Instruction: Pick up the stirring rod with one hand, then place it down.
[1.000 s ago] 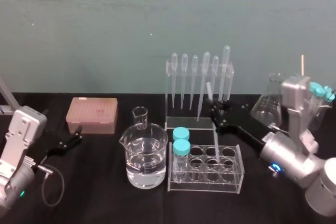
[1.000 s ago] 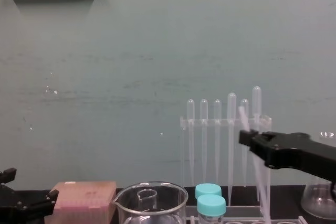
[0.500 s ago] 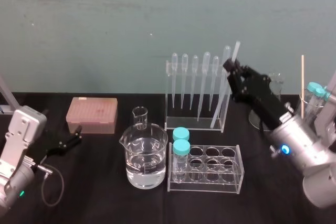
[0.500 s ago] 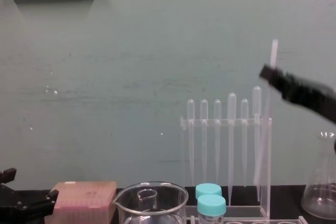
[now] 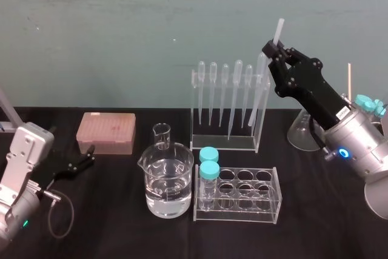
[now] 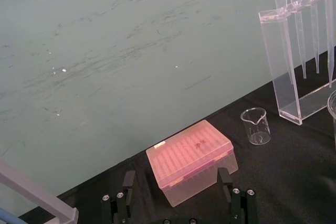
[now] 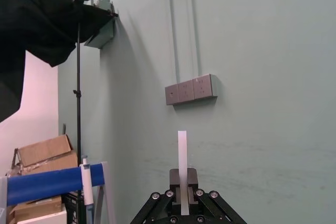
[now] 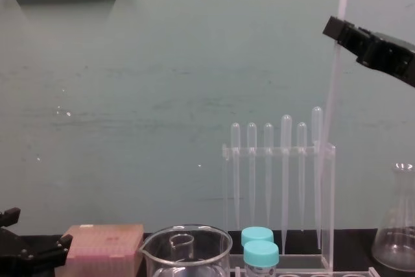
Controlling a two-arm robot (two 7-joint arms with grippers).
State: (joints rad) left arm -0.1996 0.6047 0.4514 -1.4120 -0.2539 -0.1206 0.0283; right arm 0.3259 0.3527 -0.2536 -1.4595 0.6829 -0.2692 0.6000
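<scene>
- Right gripper (image 5: 276, 47) held high above the black table (image 5: 121, 228), jaws clamped on the stirring rod (image 5: 279, 28) close to its upper end; short stub above the jaws, long length hanging below.
- Stirring rod in mid-air, near upright with a slight lean; lower part crossing the right end of the pipette rack (image 5: 224, 144), whether touching it or apart cannot be told; well above the test-tube rack (image 5: 239, 197).
- Seen from the right wrist, rod (image 7: 182, 156) seated centrally between the closed jaws; judged a steady pinch, suited to carrying without swing.
- Left gripper (image 5: 85, 159) parked low at the table's left, jaws apart and holding nothing, just beside the pink tip box (image 5: 106, 131); idle, as befits a one-handed task.
- Pick-up judged complete, setting down not yet done; crowded glassware nearby, the water-filled beaker (image 5: 168, 186) and conical flask (image 5: 303, 131); slow descent onto a bare patch of table advisable.
</scene>
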